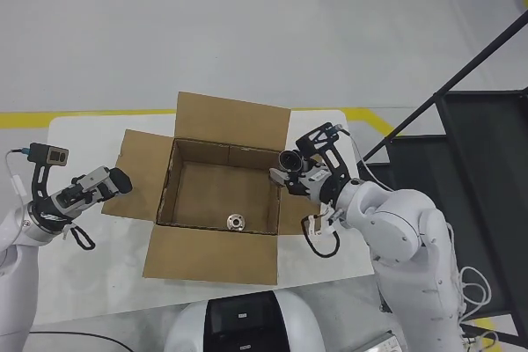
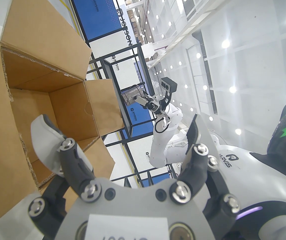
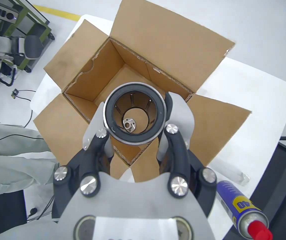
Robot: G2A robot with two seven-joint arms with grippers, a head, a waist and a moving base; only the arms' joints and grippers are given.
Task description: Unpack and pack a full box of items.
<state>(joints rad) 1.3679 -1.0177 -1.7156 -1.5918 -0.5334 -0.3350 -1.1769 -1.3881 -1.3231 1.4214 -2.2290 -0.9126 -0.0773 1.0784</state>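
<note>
**Operator:** Right claw (image 3: pixel 134 106), status?

**Technician:** Closed on a metal cylinder (image 3: pixel 135 138). One finger presses the outside of the wall on each side. The cylinder is open-ended with a dark rim, and its bore points down.

**Operator:** Position of the cylinder?

**Technician:** It is held in the air above the cardboard box (image 1: pixel 202 198), over the right-hand rim toward the far corner. It touches neither the box walls nor the floor.

**Operator:** Box condition?

**Technician:** Upright on the white counter (image 1: pixel 88 273), with all four flaps folded outward. One small metal flange (image 1: pixel 235 221) lies on the box floor near the front wall. In the right wrist view it is visible straight through the cylinder's bore.

**Operator:** Left claw (image 1: pixel 114 182)?

**Technician:** Its fingers are spread apart and hold nothing. It sits outside the box, above the outer edge of the left flap, well apart from the cylinder.

**Operator:** Other items?

**Technician:** A blue spray can (image 3: pixel 238 204) with a red cap stands upright on the counter, outside the box and near the right arm.
</note>
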